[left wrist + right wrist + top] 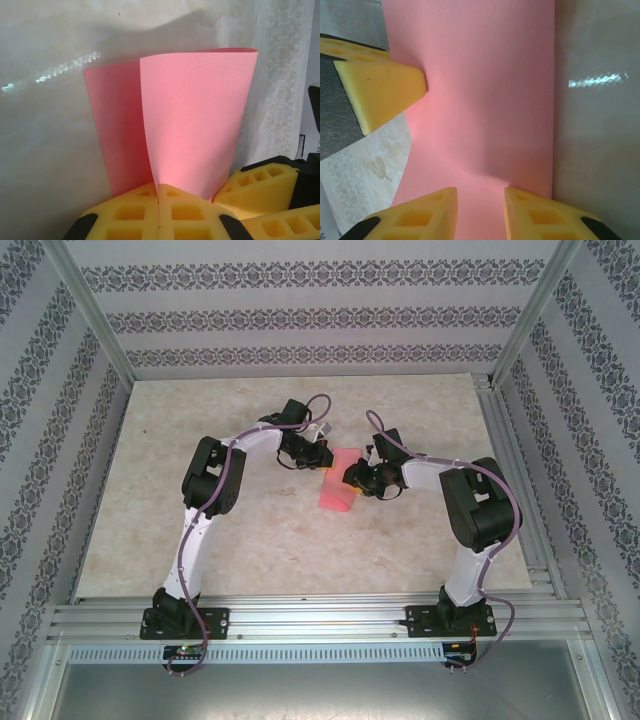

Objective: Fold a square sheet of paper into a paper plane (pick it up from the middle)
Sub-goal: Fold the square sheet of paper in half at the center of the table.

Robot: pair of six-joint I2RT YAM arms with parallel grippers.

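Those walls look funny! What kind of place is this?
Probably a robot test booth: a metal frame with patterned walls, and a left arm and right arm bolted at the table edge.

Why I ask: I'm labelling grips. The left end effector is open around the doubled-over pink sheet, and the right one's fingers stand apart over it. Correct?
Not quite. The left end effector is shut, pinching the doubled-over pink sheet at its near edge, as the left wrist view shows. The right end effector does have its fingers apart over it.
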